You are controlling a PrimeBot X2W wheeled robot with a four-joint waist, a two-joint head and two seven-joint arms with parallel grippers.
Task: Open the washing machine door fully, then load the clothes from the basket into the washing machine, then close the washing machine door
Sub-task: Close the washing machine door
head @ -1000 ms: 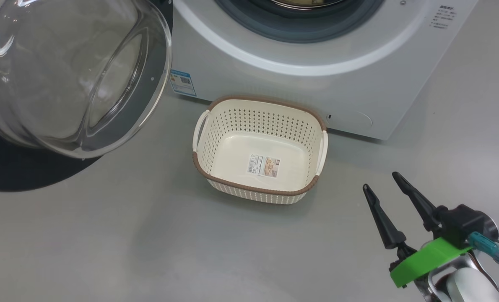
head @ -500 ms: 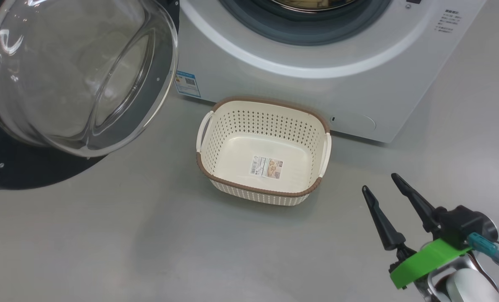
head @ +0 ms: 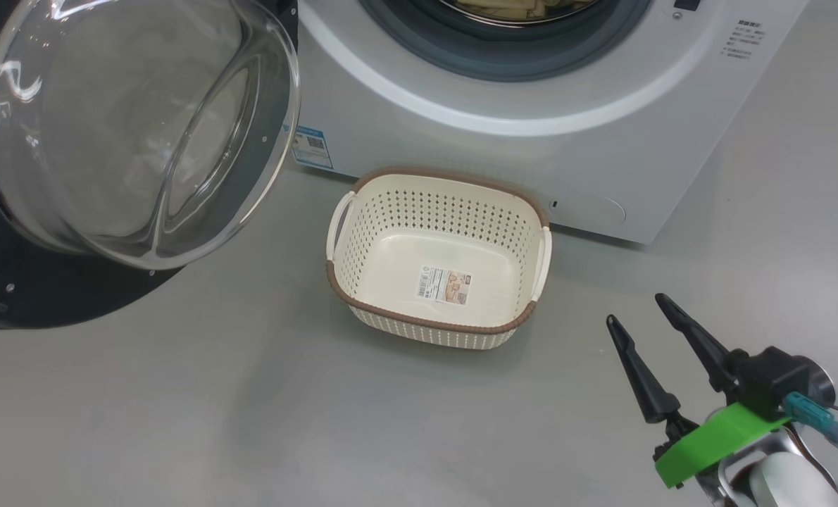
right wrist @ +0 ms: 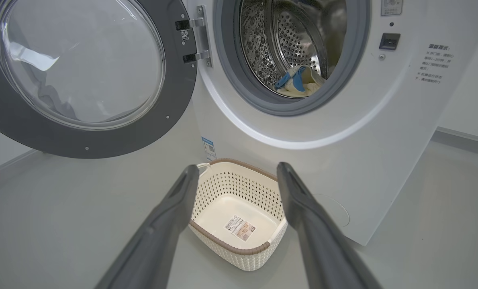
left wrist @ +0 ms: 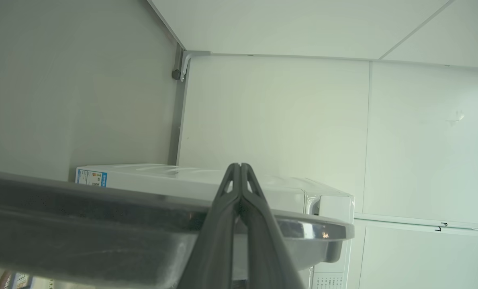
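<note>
The washing machine door hangs open at the left, its glass bowl bulging toward me. To its right is the white washing machine, with the clothes just showing in the drum. The basket sits on the floor in front, holding no clothes. My right gripper is open, low right of the basket. In the right wrist view the open gripper points at the basket, the door and the cream and blue clothes. My left gripper is shut, crossing the door's grey edge.
Grey floor spreads around the basket and under the door. The metal hinge joins door and machine. White wall panels stand behind the machine in the left wrist view.
The whole head view has shifted slightly, bringing the clothes in the drum into its top edge. The right gripper holds the same open pose.
</note>
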